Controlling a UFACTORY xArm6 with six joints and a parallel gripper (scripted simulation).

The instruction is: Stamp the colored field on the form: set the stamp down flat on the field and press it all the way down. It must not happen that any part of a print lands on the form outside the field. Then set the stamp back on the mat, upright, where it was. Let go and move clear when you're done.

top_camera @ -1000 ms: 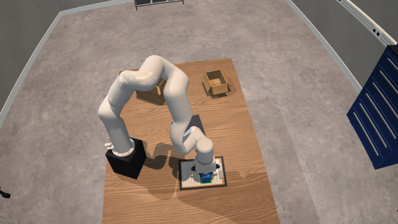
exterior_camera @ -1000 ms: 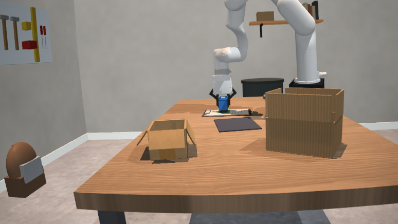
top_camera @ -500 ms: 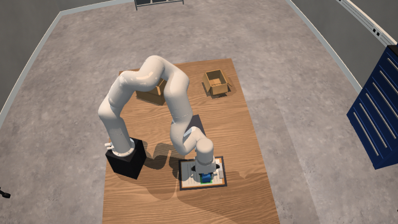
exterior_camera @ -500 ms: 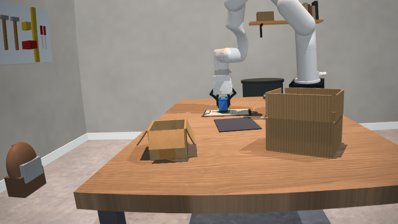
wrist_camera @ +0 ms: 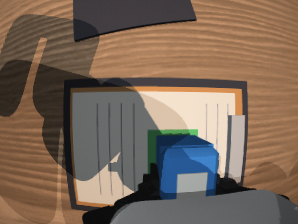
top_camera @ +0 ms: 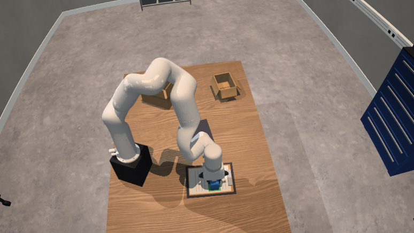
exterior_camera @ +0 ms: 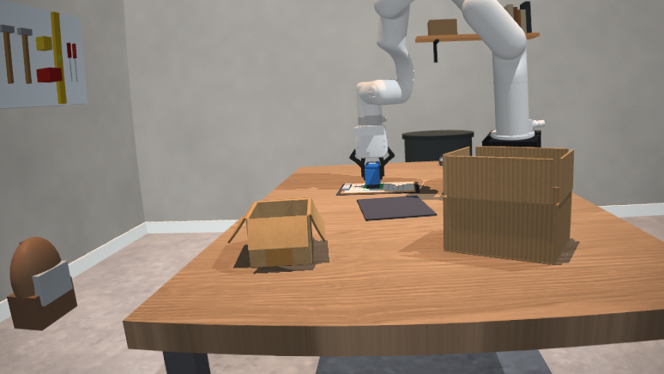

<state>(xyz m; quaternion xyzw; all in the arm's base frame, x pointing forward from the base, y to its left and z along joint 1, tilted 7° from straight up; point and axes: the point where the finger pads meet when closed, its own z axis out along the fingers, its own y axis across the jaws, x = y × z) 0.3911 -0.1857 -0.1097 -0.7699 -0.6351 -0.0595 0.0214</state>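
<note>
Stamp (exterior_camera: 371, 174), blue, upright on the green field (wrist_camera: 165, 137) of the form (wrist_camera: 193, 106); whether its base presses fully down cannot be told. Hand (exterior_camera: 371, 168) clamped on the stamp, black fingers (exterior_camera: 356, 160) at either side. Form lines are too small to read; no labels legible. Dark mat (exterior_camera: 395, 207) lies bare just beside the form on the desk (exterior_camera: 371, 278). Two cardboard boxes (exterior_camera: 281, 231) stand well apart from it.
</note>
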